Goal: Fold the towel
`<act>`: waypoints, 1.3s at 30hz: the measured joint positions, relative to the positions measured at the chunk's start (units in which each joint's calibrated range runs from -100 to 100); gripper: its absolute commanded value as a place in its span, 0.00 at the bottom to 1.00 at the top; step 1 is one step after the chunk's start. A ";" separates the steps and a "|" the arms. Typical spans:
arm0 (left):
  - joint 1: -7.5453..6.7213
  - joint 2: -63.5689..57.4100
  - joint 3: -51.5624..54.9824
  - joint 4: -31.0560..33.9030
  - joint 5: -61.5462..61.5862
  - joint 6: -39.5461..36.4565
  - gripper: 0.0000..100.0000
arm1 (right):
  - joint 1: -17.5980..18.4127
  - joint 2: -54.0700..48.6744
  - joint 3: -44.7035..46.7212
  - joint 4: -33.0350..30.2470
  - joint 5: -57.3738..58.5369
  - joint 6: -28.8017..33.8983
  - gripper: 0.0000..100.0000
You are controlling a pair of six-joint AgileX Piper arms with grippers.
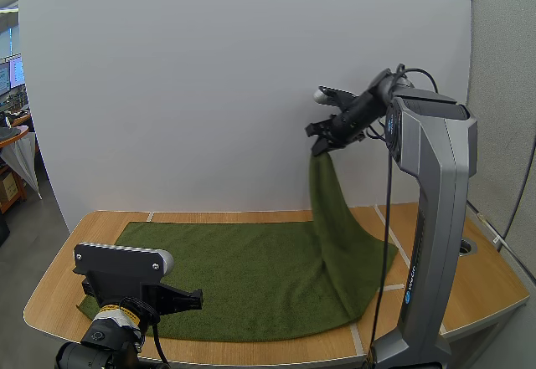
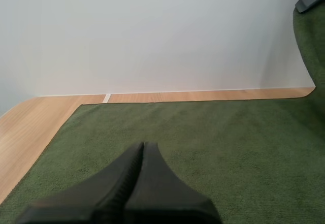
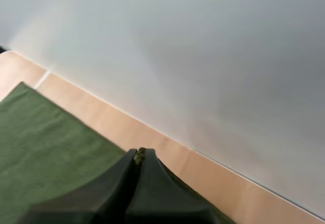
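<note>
A green towel [image 1: 251, 273] lies spread on the wooden table [image 1: 469, 294]. Its far right corner is lifted high into a hanging drape [image 1: 331, 197]. My right gripper [image 1: 322, 145] is shut on that corner, well above the table; in the right wrist view a bit of green towel [image 3: 137, 156] shows pinched between the tips. My left gripper [image 1: 194, 299] hovers low over the towel's near left part; in the left wrist view its fingers [image 2: 143, 150] lie together as one dark wedge above the towel [image 2: 203, 142], holding nothing.
A white backdrop wall [image 1: 209, 93] stands along the table's far edge. Bare wood [image 2: 25, 132] shows left of the towel and along the back edge [image 3: 127, 127]. The right arm's grey upright column [image 1: 431, 243] stands at the table's right front.
</note>
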 measured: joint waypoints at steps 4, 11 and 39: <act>0.00 0.00 0.00 0.00 0.00 0.00 0.00 | 1.60 -1.93 2.19 0.00 0.00 0.88 0.00; 0.00 0.00 0.00 0.00 0.00 0.00 0.00 | 6.76 -7.48 7.21 -0.48 0.17 4.37 0.00; 0.00 0.00 0.00 0.00 0.00 0.00 0.00 | 25.69 -9.79 7.50 -7.24 -9.70 10.32 0.00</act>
